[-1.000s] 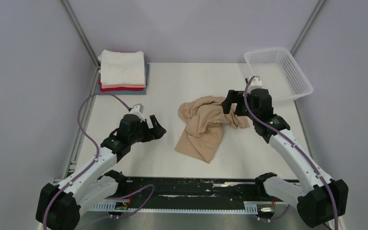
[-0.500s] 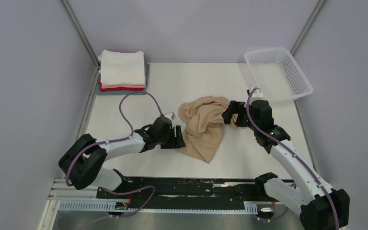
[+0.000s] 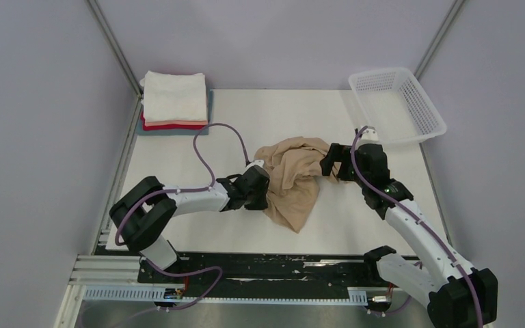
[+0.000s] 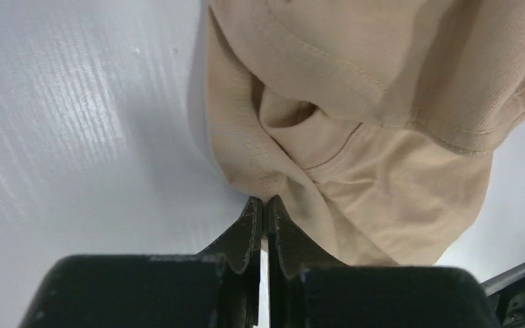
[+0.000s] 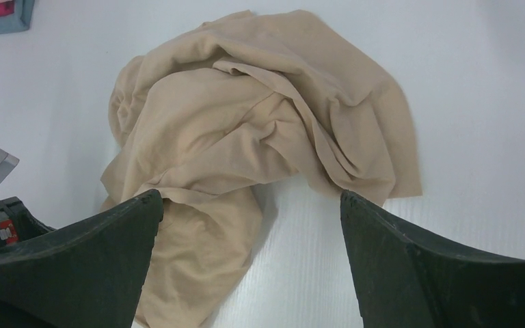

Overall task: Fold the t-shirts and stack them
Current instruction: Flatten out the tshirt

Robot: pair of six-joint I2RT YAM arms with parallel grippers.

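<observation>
Being pinched at very tips of clenched left fingers: edge fold of tan t-shirt, lying crumpled on worktop. Right fingers are being held released, wide, shirt just ahead between them. Shallow bite risks cloth being lost on lifting.

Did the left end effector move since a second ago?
Yes. The left end effector slid right, away from the folded stack, to the tan shirt.

Robotics lab cell, as I see it: plain grey panels on metal struts enclose a white bench; my left arm and right arm are bolted to a rail at its near edge.
</observation>
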